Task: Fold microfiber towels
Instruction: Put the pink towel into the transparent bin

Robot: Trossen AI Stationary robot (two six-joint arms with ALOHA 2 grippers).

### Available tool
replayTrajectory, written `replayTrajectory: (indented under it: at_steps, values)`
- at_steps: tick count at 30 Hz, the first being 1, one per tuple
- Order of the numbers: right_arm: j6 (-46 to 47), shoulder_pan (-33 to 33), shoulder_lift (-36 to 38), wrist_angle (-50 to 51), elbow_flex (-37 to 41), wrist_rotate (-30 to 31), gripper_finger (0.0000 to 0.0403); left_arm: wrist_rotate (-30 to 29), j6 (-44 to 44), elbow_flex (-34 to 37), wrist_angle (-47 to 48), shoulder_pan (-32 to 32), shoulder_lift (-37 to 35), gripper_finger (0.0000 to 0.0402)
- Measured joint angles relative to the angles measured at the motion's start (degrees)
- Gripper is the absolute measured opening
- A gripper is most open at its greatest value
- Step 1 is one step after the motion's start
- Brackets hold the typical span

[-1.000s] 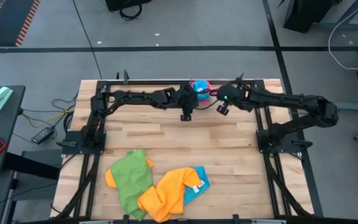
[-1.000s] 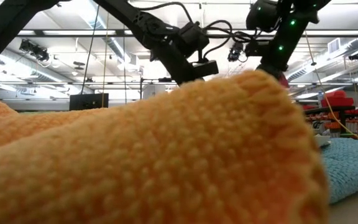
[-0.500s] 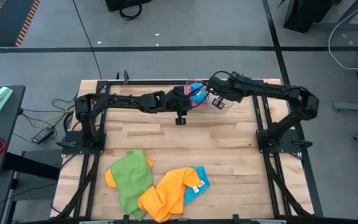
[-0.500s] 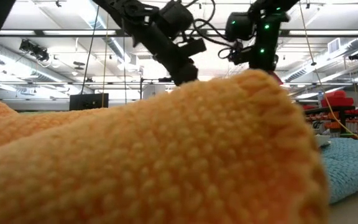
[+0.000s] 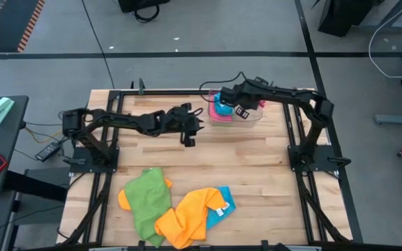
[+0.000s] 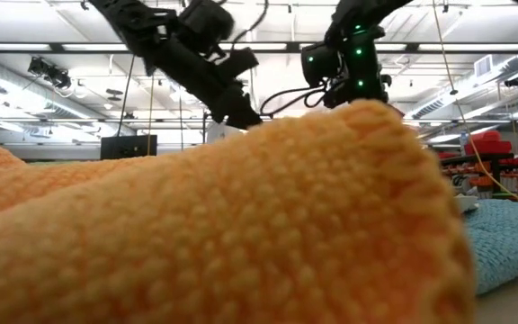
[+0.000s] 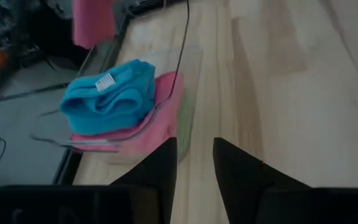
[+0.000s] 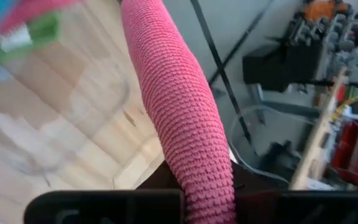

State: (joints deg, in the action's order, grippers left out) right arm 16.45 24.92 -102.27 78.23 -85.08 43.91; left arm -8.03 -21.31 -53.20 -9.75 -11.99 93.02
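Observation:
My right gripper (image 5: 222, 97) is shut on a pink towel (image 8: 179, 106) above the clear tray (image 5: 251, 116) at the table's far middle. The same towel hangs in the left wrist view (image 7: 92, 22). In the tray a sky blue towel (image 7: 107, 99) lies on a pink one (image 7: 157, 121) and a green one (image 7: 182, 121). My left gripper (image 5: 197, 125) is open and empty, left of the tray above the bare wood. A green towel (image 5: 145, 199), an orange towel (image 5: 187, 217) and a blue towel (image 5: 223, 202) lie heaped at the near edge. My right gripper pinches the pink towel between its two fingers at one end (image 8: 204, 180). The towel is bunched into a thick roll of several layers. It hangs from the fingers over the tray's far side (image 7: 95, 37). I cannot tell whether its free end touches the tray.
The black arm frames stand on the table's left (image 5: 93, 150) and right (image 5: 313, 157). Bare wood (image 5: 243, 160) lies between the tray and the heap. In the low view the orange towel (image 6: 241, 225) fills the foreground and hides the table.
My left gripper has drawn back from the tray toward the table's left edge and slightly toward the near edge. My right gripper has stayed nearly in place over the tray, holding the pink towel.

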Motion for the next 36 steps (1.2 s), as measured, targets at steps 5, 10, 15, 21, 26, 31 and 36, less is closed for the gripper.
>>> replayTrajectory:
  at_steps: [5,10,15,21,26,31,36]
  values:
    - [0.54,-0.16,-5.94,6.70,-5.12,0.22,0.0026,0.34,1.71,5.72,-3.87,0.37,-4.19,0.0112]
    - [2.23,-0.47,-11.49,11.64,-9.57,1.32,0.0026,0.35,3.10,10.07,-4.59,0.65,-8.06,0.0112]
    - [1.37,-0.55,-14.45,11.57,-10.75,4.26,0.0026,0.37,4.38,14.53,-6.51,0.68,-12.37,0.0112]
    - [2.24,0.66,-15.80,10.52,-10.19,4.15,0.0026,0.34,5.69,17.55,-6.53,0.68,-15.57,0.0112]
    - [2.40,0.70,-16.69,8.69,-10.16,6.42,0.0026,0.34,7.05,18.83,-6.20,0.68,-16.16,0.0112]
    - [3.13,0.84,-18.84,7.61,-10.16,6.22,0.0026,0.35,7.62,19.13,-4.33,1.04,-16.24,0.0110]
    - [5.05,0.77,-20.81,6.87,-10.15,5.66,0.0026,0.35,7.69,19.13,-3.85,1.69,-16.24,0.0109]
